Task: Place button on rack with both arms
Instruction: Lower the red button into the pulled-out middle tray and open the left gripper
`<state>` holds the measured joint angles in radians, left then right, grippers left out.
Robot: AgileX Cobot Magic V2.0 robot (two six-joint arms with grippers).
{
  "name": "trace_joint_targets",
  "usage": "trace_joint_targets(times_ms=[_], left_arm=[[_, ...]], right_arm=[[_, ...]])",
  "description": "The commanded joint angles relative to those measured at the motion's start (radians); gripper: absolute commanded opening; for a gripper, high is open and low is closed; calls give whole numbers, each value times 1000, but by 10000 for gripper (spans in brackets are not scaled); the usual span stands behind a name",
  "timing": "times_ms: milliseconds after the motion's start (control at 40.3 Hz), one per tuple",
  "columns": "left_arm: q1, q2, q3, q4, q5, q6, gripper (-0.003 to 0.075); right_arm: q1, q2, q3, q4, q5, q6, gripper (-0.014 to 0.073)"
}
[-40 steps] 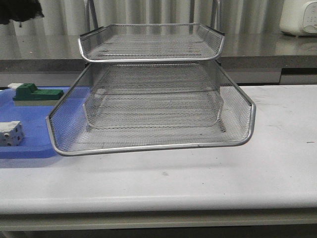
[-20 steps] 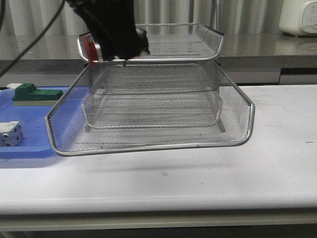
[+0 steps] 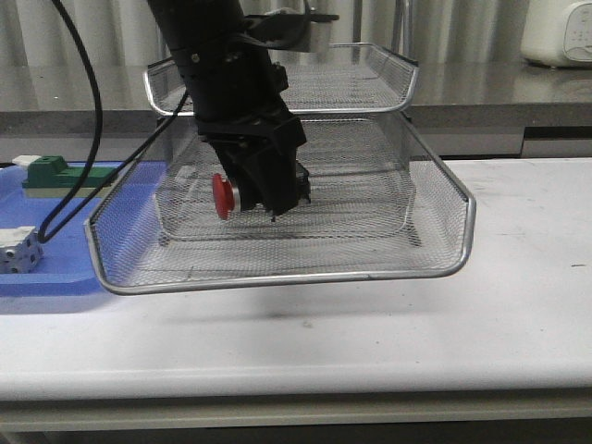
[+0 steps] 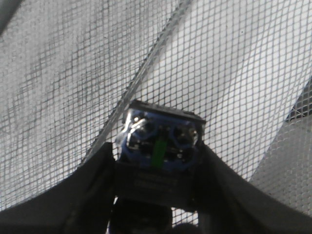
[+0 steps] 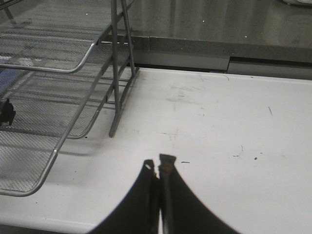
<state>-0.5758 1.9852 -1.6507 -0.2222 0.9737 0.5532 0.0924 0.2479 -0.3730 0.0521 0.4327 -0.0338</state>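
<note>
My left arm reaches down into the pulled-out middle tray of the silver wire-mesh rack (image 3: 277,277). My left gripper (image 3: 268,199) is shut on the button (image 3: 225,196); its red head points left, just above the tray's mesh floor. In the left wrist view the button's blue and black body (image 4: 161,146) sits between the two black fingers (image 4: 92,190), with mesh (image 4: 234,73) beneath. My right gripper (image 5: 157,168) is shut and empty, over the white table to the right of the rack (image 5: 117,73). It is out of the front view.
A flat blue tray (image 3: 65,240) lies left of the rack with a green block (image 3: 57,173) and a white block (image 3: 18,248) on it. A black cable (image 3: 92,120) hangs from the left arm. A grey counter runs behind the white table (image 3: 388,342).
My left arm has come into view from above and moved down into the middle tray, carrying the button from the top tray's level to just above the mesh floor.
</note>
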Motion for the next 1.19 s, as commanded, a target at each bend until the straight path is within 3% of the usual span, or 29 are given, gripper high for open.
trace_joint_targets(times_ms=[0, 248, 546, 670, 794, 1166], left_arm=[[-8, -48, -25, -19, -37, -4, 316], [-8, -54, -32, -19, -13, -4, 534], [-8, -104, -120, -7, 180, -4, 549], [-8, -136, -129, 45, 246, -4, 477], [-4, -166, -129, 52, 320, -4, 353], [24, -254, -76, 110, 319, -128, 11]], right_arm=[[0, 10, -26, -10, -81, -1, -60], [0, 10, -26, -10, -81, -1, -60], [0, 10, -26, -10, -81, -1, -60], [0, 10, -26, -10, -81, -1, -60], [0, 10, -26, -10, -81, -1, -60], [0, 10, -26, -10, -81, -1, -60]])
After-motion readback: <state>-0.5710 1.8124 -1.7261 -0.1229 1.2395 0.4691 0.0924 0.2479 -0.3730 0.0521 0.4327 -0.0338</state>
